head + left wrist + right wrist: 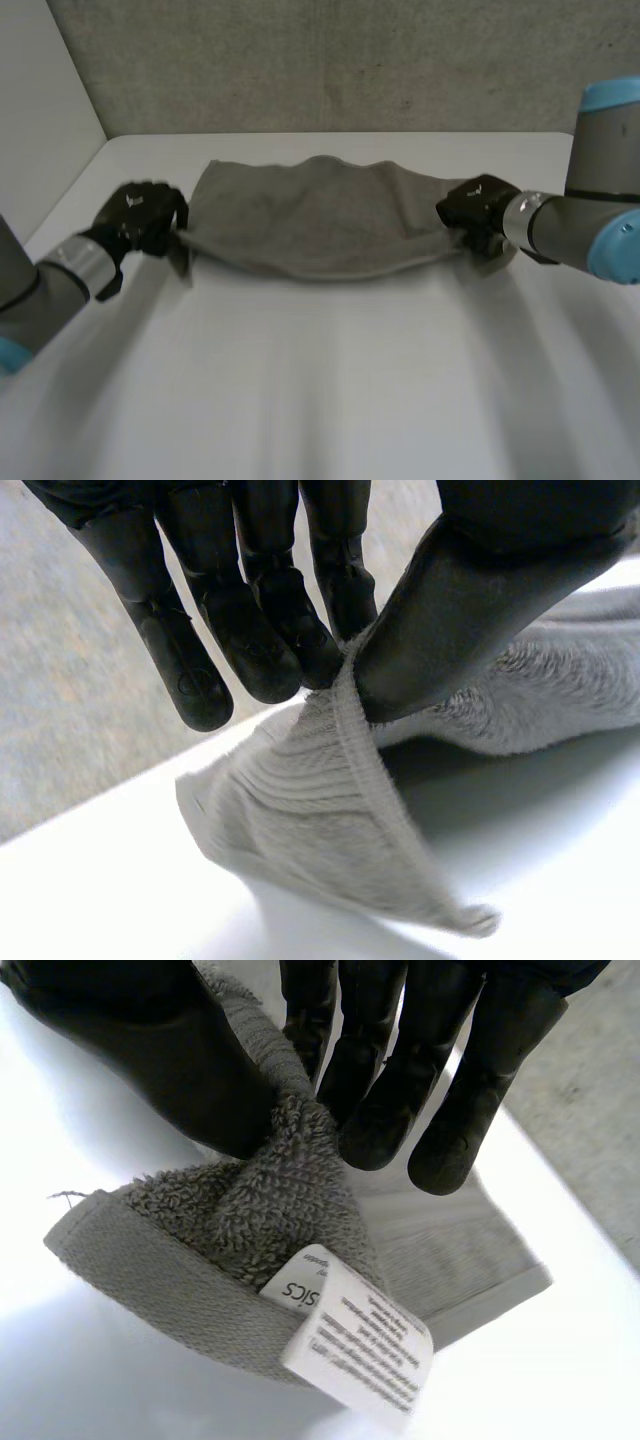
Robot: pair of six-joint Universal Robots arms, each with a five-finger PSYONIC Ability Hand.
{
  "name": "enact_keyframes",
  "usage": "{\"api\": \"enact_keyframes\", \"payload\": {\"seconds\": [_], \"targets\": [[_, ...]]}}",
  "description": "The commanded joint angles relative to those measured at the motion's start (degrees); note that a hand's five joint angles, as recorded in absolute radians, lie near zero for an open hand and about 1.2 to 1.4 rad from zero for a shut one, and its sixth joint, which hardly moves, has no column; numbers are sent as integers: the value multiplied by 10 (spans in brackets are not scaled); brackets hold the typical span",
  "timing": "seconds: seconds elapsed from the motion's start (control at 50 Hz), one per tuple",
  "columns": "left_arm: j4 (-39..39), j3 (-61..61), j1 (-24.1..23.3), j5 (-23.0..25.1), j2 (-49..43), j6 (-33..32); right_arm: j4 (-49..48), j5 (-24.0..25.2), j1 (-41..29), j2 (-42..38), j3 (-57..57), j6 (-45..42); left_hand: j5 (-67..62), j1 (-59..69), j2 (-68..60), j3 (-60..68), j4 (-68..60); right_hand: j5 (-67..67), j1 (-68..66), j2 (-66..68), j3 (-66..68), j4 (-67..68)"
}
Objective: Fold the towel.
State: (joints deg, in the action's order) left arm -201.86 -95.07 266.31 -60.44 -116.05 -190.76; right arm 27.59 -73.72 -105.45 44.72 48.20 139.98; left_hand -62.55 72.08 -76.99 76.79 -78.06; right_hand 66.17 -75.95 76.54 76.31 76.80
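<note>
Left hand (138,215) grasping the towel (320,220) by one corner. Hem is pinched between thumb (470,610) and fingers (270,650), and loose cloth droops below the fingertips toward the table (320,390). Right hand (478,205) is clamped on the opposite corner, with a bunch of terry squeezed between its thumb and fingers. White printed label (360,1345) hangs off the hem just under that pinch. Towel is grey and wrinkled, spread between the two hands. Its near edge bows in a curve from one grip to the other, and the rest lies beyond the hands on the table. Cannot tell how much of the middle is lifted. Table is white. Left arm (50,285) and right arm (590,225) reach in from either side. Grey wall (330,60) stands past the towel's far edge.
</note>
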Motion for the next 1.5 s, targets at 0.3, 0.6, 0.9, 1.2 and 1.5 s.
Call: {"api": "enact_keyframes", "payload": {"seconds": [0.3, 0.6, 0.9, 1.2, 1.5], "targets": [[-20, -96, 12, -3, 111, -41, -75, 45, 60, 169, 245, 2, -74, 79, -30, 32, -19, 38, -41, 35, 37, 32], [-18, -207, 82, 59, 363, -30, 23, 165, 156, 351, 334, -23, -74, 79, -30, 32, -19, 38, -41, 35, 37, 32], [-15, -81, 60, 72, 140, -22, 28, 134, 137, 204, 229, -95, -74, 79, -30, 32, -19, 38, -41, 35, 37, 32], [23, 227, -22, -15, -151, -25, -62, 49, 68, 24, 58, -13, -74, 79, -30, 32, -19, 38, -41, 35, 37, 32], [76, 439, -41, -49, -317, -29, -97, -48, 31, -96, -35, -5, -74, 79, -30, 32, -19, 38, -41, 35, 37, 32]]}}
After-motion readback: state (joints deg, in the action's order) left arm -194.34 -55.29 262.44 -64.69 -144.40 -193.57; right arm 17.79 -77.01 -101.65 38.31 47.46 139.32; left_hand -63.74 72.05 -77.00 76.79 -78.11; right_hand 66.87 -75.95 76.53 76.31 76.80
